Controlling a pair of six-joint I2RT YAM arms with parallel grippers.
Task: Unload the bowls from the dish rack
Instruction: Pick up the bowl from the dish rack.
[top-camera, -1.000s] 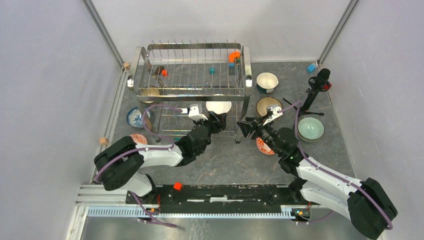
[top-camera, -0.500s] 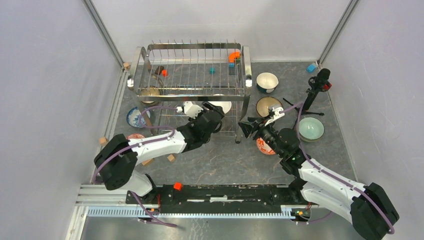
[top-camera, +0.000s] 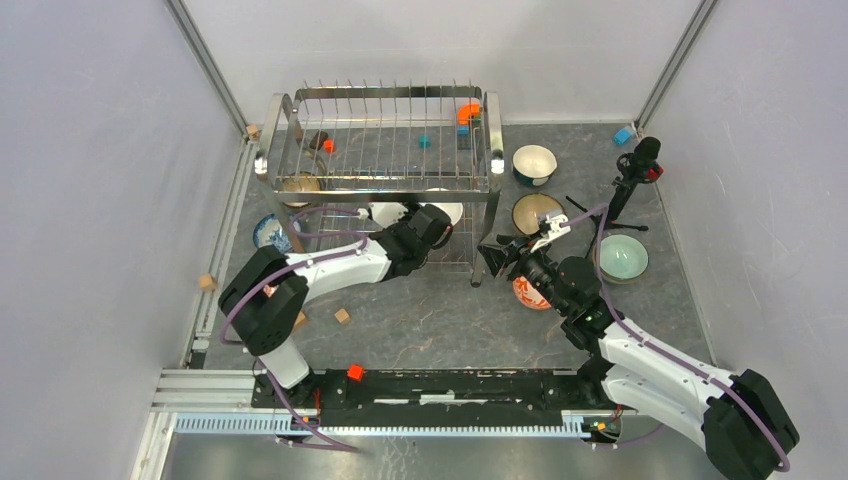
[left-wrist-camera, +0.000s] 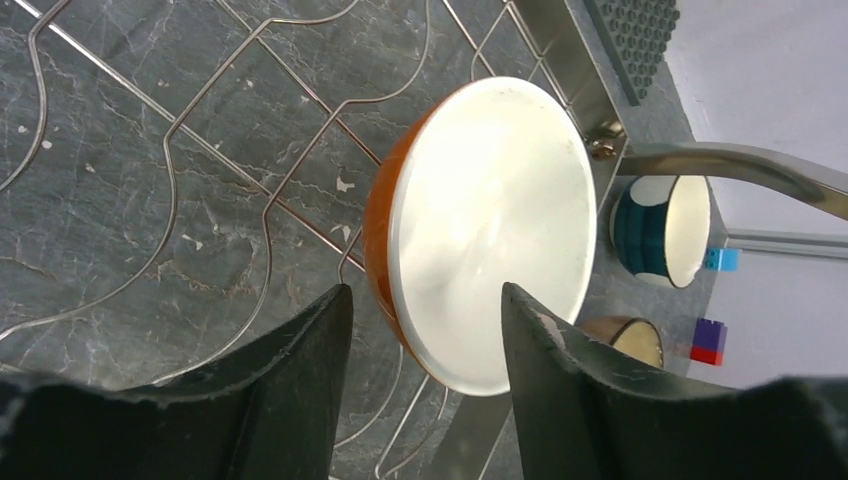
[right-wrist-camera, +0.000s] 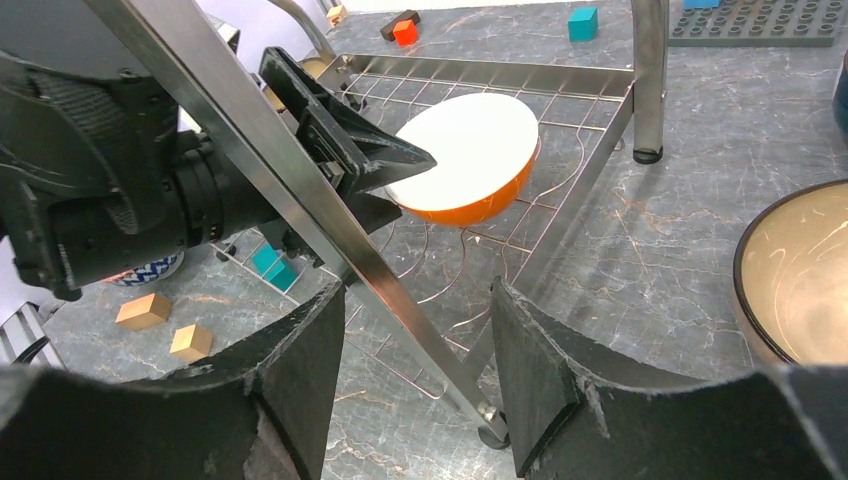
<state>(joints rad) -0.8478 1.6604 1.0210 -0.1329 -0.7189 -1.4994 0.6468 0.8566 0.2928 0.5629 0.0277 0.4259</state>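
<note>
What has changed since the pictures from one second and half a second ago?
The left arm stretched forward and rightward, bringing the open left pincer under the upper tier of the dish rack, up to the orange bowl on the lower tier. Nothing was gripped or released. The right pincer, open, hardly moved; bowl and rack kept their places.

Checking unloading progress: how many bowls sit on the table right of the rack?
4: teal-and-white bowl farthest back, dark bowl just nearer, pale green bowl to its right, red-patterned bowl partly under the right arm, which could hide another.
</note>
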